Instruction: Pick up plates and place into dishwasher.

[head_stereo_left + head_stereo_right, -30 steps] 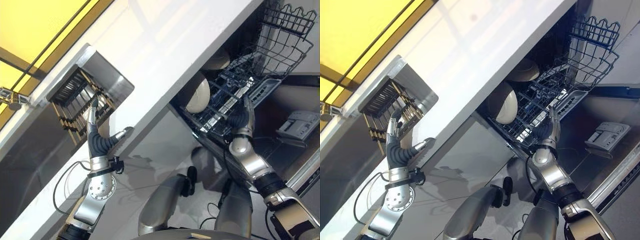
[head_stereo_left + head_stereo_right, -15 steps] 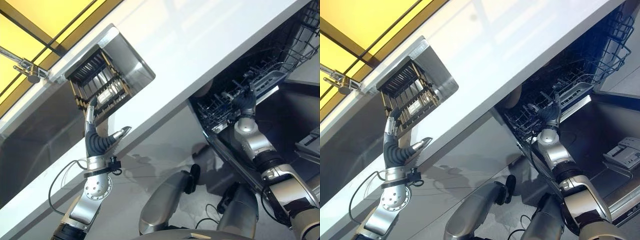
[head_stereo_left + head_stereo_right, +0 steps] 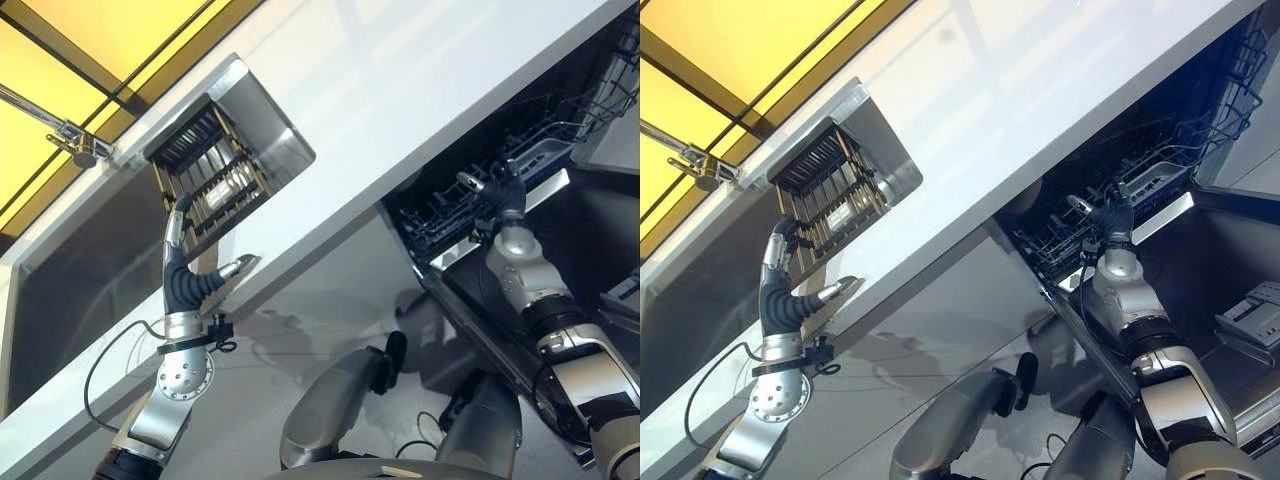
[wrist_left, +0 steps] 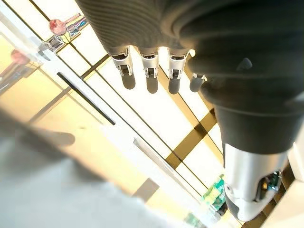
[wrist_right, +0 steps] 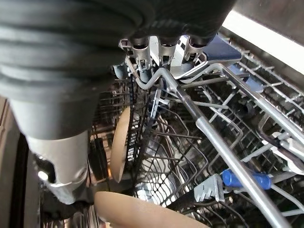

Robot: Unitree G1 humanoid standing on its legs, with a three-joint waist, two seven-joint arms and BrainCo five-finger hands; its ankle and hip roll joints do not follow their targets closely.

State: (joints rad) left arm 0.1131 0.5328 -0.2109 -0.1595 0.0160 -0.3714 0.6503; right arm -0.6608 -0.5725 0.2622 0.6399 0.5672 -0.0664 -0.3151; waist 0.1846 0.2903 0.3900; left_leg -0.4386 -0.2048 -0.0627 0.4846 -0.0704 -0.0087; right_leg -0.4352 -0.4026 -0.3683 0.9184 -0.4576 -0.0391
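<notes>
Nearest the robot, the left hand point(image 3: 190, 282) reached out roughly level over the front edge of the white table point(image 3: 400, 90), fingers straight and thumb held out to the side, holding nothing; its own wrist view showed those fingers point(image 4: 149, 71) extended in a row with only bright window behind them. It had kept that pose through the past second, so it was idle.

Further out, the right hand point(image 3: 1108, 220) had changed most. A second ago it hung below the front rail of the dishwasher rack point(image 3: 450, 215), which stood pulled well out with pale plates plainly on show. By this moment the rack sat deeper under the table, and the hand had risen to its front edge. In the right wrist view its fingers point(image 5: 161, 50) were open at the rack's thick front wire, so the hand was at the rack rather than on any dish.

Inside, a tan plate point(image 5: 121, 149) stood on edge between the tines, and the rim of a second plate point(image 5: 137, 213) showed close under the wrist. Both plates were therefore already in the dishwasher, with neither hand carrying one.

Beyond the left hand, a slatted drying rack point(image 3: 215, 180) sat in the steel sink point(image 3: 262, 115); whether it held more plates could not be told.

The rack's move inward suggested this load was being finished, by my reading.
</notes>
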